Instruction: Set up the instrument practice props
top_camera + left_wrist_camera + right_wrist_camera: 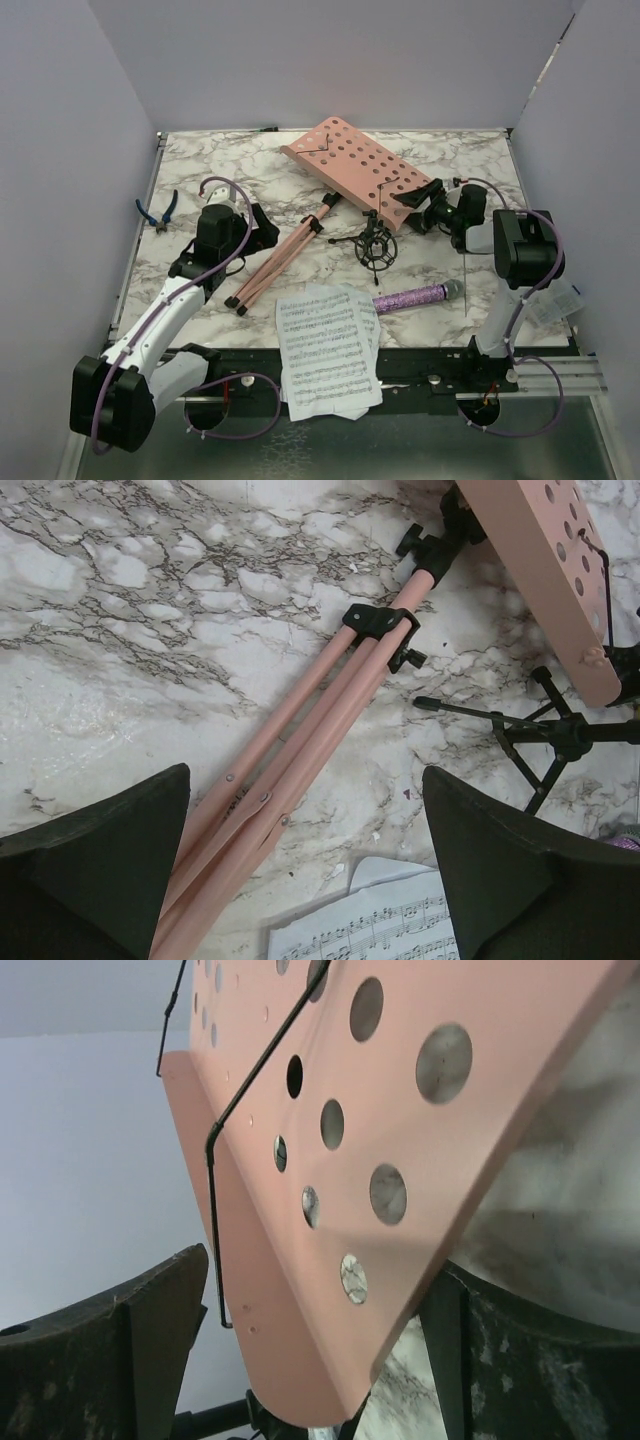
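Music stand (345,160), pink, perforated: lying flat on marble table (200,160), its desk at far centre and its folded tripod legs (300,770) running toward the near left.

Left gripper (305,780): fingers spread wide, poised over the folded legs, holding nothing.

Right gripper (320,1270): fingers apart, with the desk's lower corner (400,1110) between them; firm contact cannot be told.

Shock-mount (377,247), small black tripod: just near of the desk, between the stand and the microphone.

Microphone (410,297), glittery purple: lying right of the pages.

Sheet-music pages (325,345), white: stacked, overhanging the near edge.

Pliers (158,212), blue-handled: at the far left edge.
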### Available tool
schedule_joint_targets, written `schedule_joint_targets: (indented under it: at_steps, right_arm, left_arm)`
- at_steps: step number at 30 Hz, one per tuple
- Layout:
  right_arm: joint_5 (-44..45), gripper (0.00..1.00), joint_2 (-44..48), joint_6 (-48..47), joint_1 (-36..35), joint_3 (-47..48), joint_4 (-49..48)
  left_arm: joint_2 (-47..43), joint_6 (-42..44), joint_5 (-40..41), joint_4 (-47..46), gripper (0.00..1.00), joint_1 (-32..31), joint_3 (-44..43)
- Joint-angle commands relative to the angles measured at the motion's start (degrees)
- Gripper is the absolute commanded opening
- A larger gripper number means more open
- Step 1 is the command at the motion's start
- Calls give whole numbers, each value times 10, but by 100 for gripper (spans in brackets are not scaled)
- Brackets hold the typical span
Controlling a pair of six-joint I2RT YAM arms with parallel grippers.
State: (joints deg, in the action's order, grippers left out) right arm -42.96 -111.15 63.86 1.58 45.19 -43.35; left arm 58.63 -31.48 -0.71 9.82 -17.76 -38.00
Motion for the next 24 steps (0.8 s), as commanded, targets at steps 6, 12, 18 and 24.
schedule_joint_targets:
  at_steps: [6,12,18,24]
  right_arm:
    - [-33,79,-98,49,3,88,-73]
    - [-39,67,-134,94,3,106,-161]
    - [-51,46,-144,114,0,127,-189]
    - [-75,13,-138,99,-14,156,-147]
  left_arm:
    - [-13,-11,-20,-24,99,-2,15]
    - [-3,-12,-23,-30,99,-2,16]
    - [29,-15,-17,-36,99,-2,23]
    - [57,-12,0,-31,99,-8,17]
